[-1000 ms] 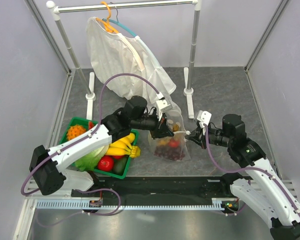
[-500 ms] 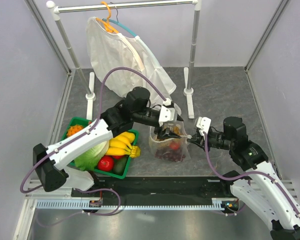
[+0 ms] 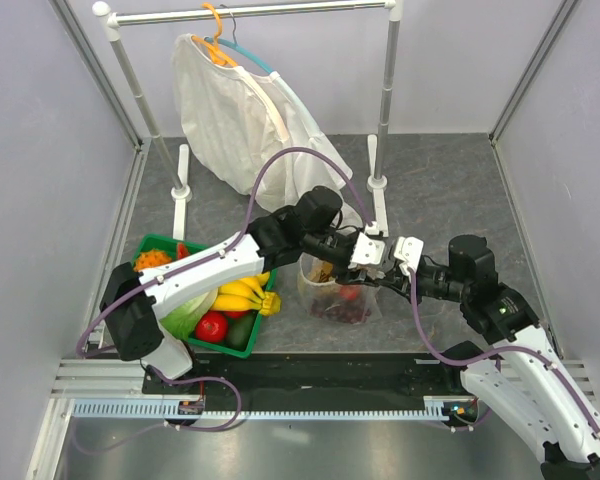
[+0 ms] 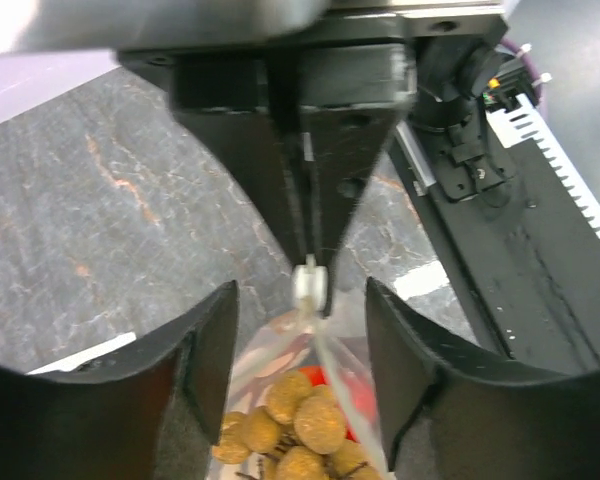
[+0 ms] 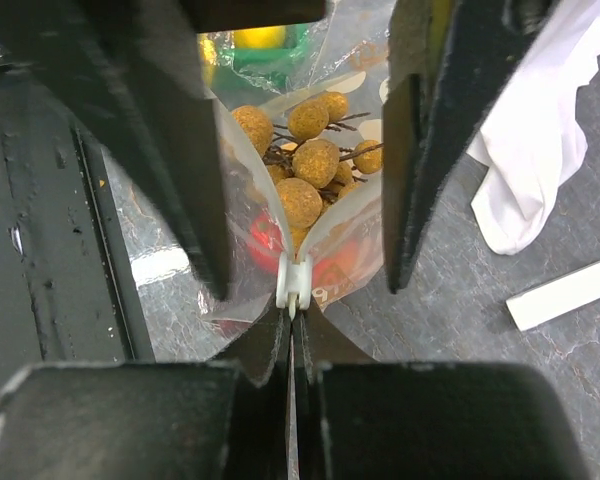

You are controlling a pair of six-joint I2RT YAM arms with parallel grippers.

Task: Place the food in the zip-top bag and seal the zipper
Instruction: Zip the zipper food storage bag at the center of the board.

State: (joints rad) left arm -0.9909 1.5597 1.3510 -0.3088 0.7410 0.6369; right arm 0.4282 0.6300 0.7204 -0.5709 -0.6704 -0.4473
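Note:
The clear dotted zip-top bag [image 3: 332,296] lies mid-table, holding the tan berry bunch [image 5: 302,150], the orange-red peach [image 5: 263,242] and dark grapes [image 3: 348,313]. My right gripper [image 5: 292,322] is shut on the white slider tab [image 5: 295,284] of the zipper, at the bag's right end. The slider also shows in the left wrist view [image 4: 310,289]. My left gripper [image 4: 300,300] is open, one finger on each side of the bag's top edge, just in front of the slider, facing my right gripper [image 3: 392,266]. The berries [image 4: 298,432] sit below the left gripper's jaws.
A green basket [image 3: 242,347] with a yellow banana bunch [image 3: 246,291], lettuce and other toy food stands left of the bag. A white garment [image 3: 242,120] hangs on a rack [image 3: 386,95] at the back, its hem close behind the bag.
My left gripper has moved right along the bag's top edge, close up to my right gripper, and is now open. The right gripper has hardly moved.

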